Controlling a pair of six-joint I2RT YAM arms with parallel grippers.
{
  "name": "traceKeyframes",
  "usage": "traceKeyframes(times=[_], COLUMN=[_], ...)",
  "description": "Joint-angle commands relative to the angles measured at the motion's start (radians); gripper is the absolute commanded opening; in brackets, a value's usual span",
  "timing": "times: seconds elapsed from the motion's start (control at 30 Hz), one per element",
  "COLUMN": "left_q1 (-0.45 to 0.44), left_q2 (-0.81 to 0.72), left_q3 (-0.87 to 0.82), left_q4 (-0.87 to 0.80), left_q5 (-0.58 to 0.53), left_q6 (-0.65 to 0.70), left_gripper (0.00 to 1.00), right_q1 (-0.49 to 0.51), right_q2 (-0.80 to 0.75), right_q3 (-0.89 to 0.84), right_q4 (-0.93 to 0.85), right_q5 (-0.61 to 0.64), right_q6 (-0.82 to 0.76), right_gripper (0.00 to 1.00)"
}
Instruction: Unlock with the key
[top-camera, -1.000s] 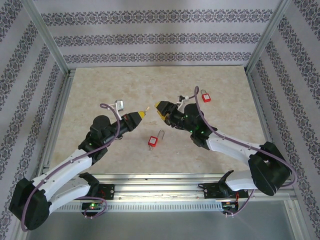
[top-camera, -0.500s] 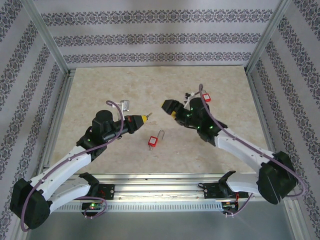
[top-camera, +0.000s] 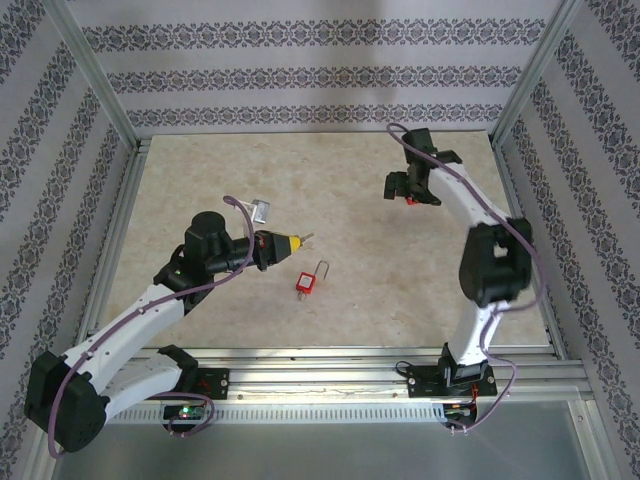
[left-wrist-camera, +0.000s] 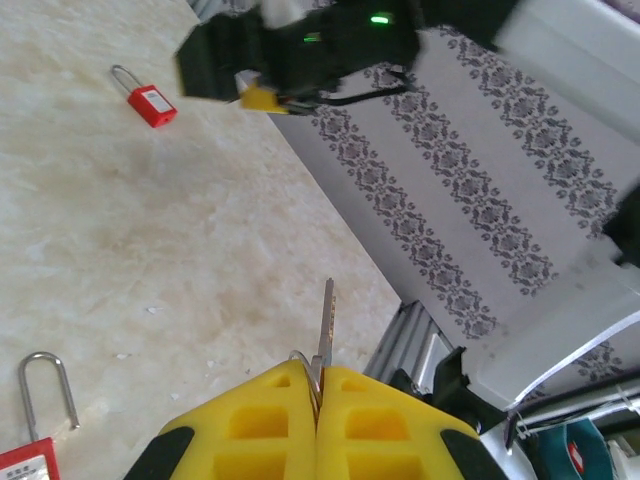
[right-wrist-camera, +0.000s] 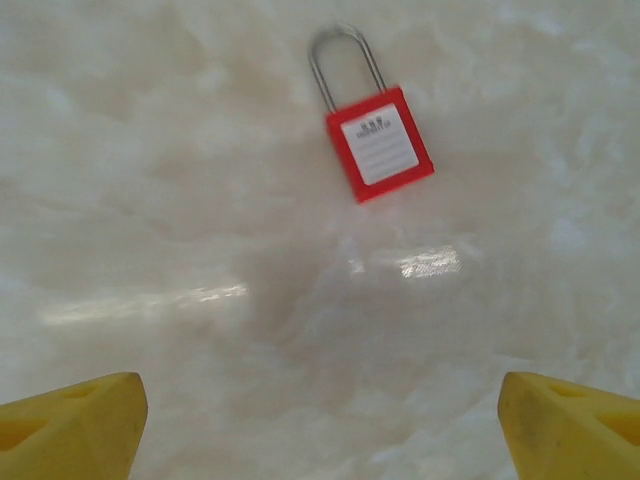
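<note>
**Holding the key with two red padlocks nearby**

A pale, marbled beige tabletop (top-camera: 200, 170) sits inside an aluminium frame (top-camera: 95, 80). The walls (top-camera: 300, 80) are papered in grey and white ornamental stripes, and a metal rail (top-camera: 320, 355) runs along the near edge.

The left jaws are pressed together on the key (left-wrist-camera: 325, 325). Their yellow fingers (left-wrist-camera: 270, 420) meet flush, and the blade sticks straight out past the tips. A red padlock (top-camera: 308, 281) lies flat on the tabletop just beside and below these jaws, toward the near rail. It is apart from the key, with bare tabletop between them. In the left wrist view its shackle shows at the lower left, beside the fingers.

The right jaws stand wide apart and face down at the tabletop, with a yellow fingertip (right-wrist-camera: 70, 420) in each lower corner of their own view. A second red padlock (right-wrist-camera: 380, 143) lies flat ahead of them, beyond the gap rather than between the tips, and nothing touches it. Its white label faces up and its shackle points away from the jaws. Only bare, glossy tabletop lies between the tips.

Seen from the left jaws, the right arm (left-wrist-camera: 300, 50) hangs well beyond the key tip, close over that second padlock.
</note>
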Motion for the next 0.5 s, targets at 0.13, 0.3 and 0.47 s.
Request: traceKeyframes(times=[0.13,0.3,0.47], left_q1=[0.025,0.038,0.049], left_q2=[0.0,0.007,0.023], left_q3=[0.039,0.041,0.047], left_q4=[0.044,0.042,0.042], left_q5=[0.059,0.052,0.051], left_q6=[0.037,0.034,0.031], left_gripper=[0.0,0.0,0.0], right_q1=[-0.033,-0.073,-0.086], right_q2=[0.238,0.312,0.397], right_q3=[0.245,0.292,0.375], right_q4=[-0.159,-0.14,-0.159], right_q5=[0.133,0.123,0.076], right_q6=[-0.142,-0.155,-0.186], right_gripper=[0.86,0.84,0.8])
